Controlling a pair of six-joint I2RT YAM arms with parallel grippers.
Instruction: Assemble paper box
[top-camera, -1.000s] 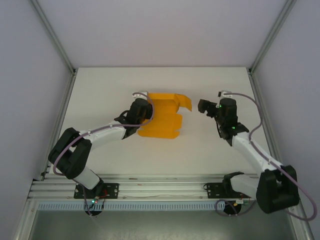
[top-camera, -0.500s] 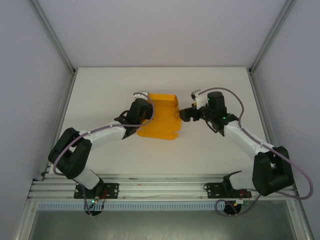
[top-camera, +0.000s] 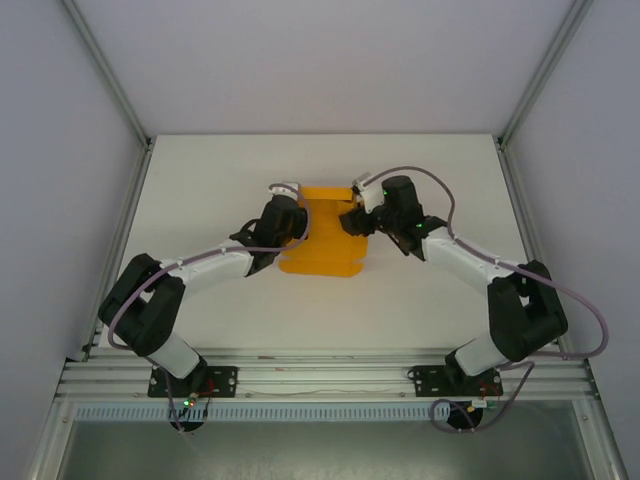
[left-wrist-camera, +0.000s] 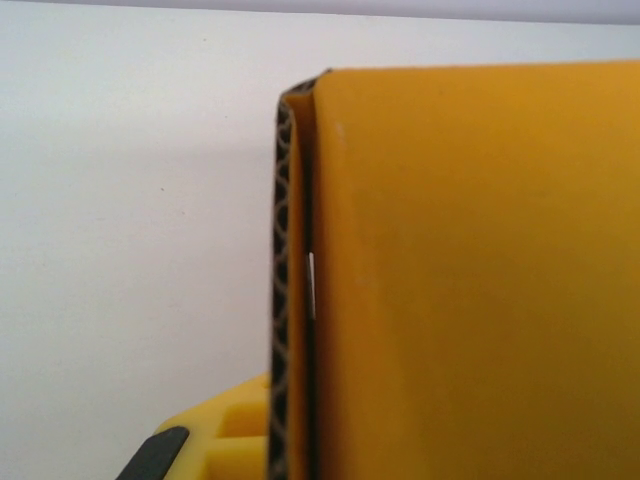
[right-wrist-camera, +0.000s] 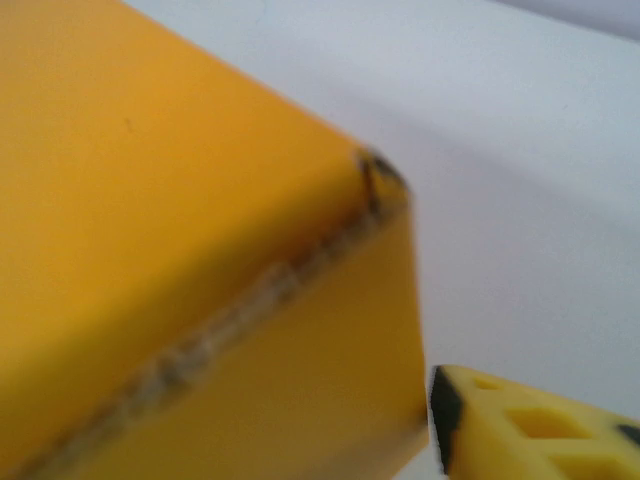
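Observation:
The paper box (top-camera: 325, 240) is a bright orange-yellow, partly folded box at the table's middle. My left gripper (top-camera: 288, 228) is at its left side. In the left wrist view a doubled wall with a corrugated edge (left-wrist-camera: 285, 300) runs between the jaws, one yellow finger (left-wrist-camera: 215, 440) lies against it, and the other finger is hidden behind the card. My right gripper (top-camera: 358, 220) presses against the box's upper right side. In the right wrist view a box corner (right-wrist-camera: 380, 190) looms close, one finger (right-wrist-camera: 530, 430) sits off to the right, and the other is hidden.
The white table (top-camera: 200, 180) is framed by aluminium posts and pale side walls. A metal rail (top-camera: 320, 375) carrying both arm bases runs along the near edge.
My right gripper has swung left from open table to the box. The loose flap that stuck out at the box's upper right is now folded against it. The left arm has held still.

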